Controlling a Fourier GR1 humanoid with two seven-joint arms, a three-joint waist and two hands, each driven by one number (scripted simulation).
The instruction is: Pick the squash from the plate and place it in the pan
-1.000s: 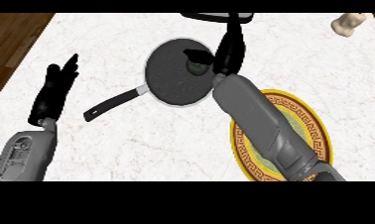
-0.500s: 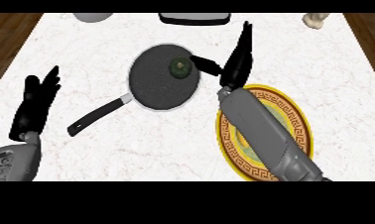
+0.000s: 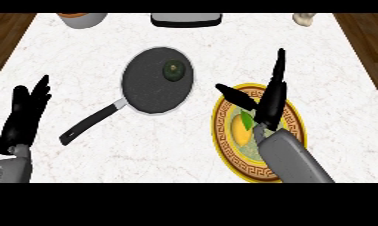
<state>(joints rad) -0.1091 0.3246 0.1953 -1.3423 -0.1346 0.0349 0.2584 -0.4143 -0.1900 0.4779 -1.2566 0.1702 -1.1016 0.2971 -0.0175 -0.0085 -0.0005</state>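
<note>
Withdrawing right robot hand (image 3: 267, 101) (squash (image 3: 173, 71) panned)

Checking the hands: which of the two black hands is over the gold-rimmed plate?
The right hand, fingers straight, hangs over the gold-rimmed yellow plate. The left hand rests open at the marble counter's left edge.

Dark green squash (image 3: 173, 71) lying in the black round pan (image 3: 148, 95), toward its upper right; yellow ornate-rimmed plate (image 3: 225, 140) just beside the pan.

Right hand (image 3: 267, 101), fingers now straight, withdrawn from the pan (image 3: 156, 80) to above the plate (image 3: 221, 135); squash (image 3: 173, 70) left behind it.
</note>
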